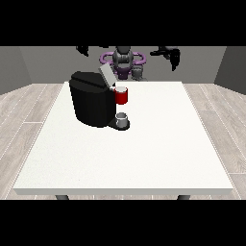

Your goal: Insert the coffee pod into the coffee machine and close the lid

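A black coffee machine (91,103) stands on the white table (125,153), left of the middle. Its grey lid (106,75) is tilted up and open. The machine's pod holder carries a small red round thing with a pale top (121,89), which is the coffee pod. A grey cup (122,117) sits on the machine's tray below. The hand at the view's left (83,49) is raised high behind the machine, away from it. The hand at the view's right (172,54) is also raised, far from the machine, with fingers hanging down.
The robot's torso (124,61) stands behind the table's far edge. The machine and its cup are the only things on the table. Wooden floor surrounds the table.
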